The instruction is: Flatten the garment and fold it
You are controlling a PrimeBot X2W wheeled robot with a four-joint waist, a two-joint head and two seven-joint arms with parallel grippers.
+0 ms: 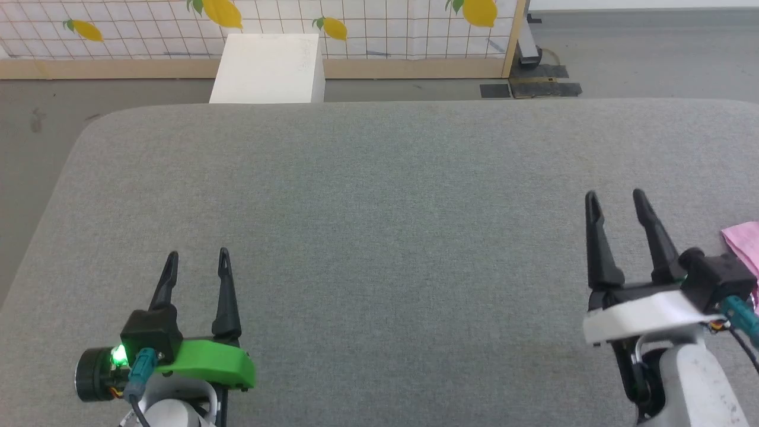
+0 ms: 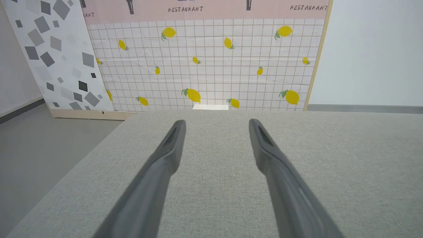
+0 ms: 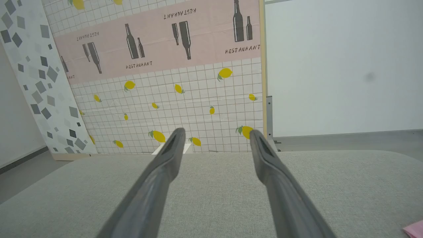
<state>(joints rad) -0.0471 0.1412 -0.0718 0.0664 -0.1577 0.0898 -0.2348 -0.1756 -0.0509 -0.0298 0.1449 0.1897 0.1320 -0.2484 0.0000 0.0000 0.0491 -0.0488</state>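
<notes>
A: Nearest first: the grippers?
B: Left gripper (image 1: 198, 254) and right gripper (image 1: 615, 194) are both spread wide and hold nothing.
A: The garment (image 1: 744, 243)?
B: On the grey table (image 1: 379, 207), just right of the right gripper's base (a pink corner at the picture's edge), beside its fingers.
A: Beyond?
B: A white box (image 1: 267, 68), then a lemon-print panel (image 1: 379, 29).

Staged robot test room; printed lemon-tile backdrop panels (image 2: 211, 66), grey fabric-covered table (image 1: 379, 237), bare grey floor (image 1: 35, 118)
</notes>
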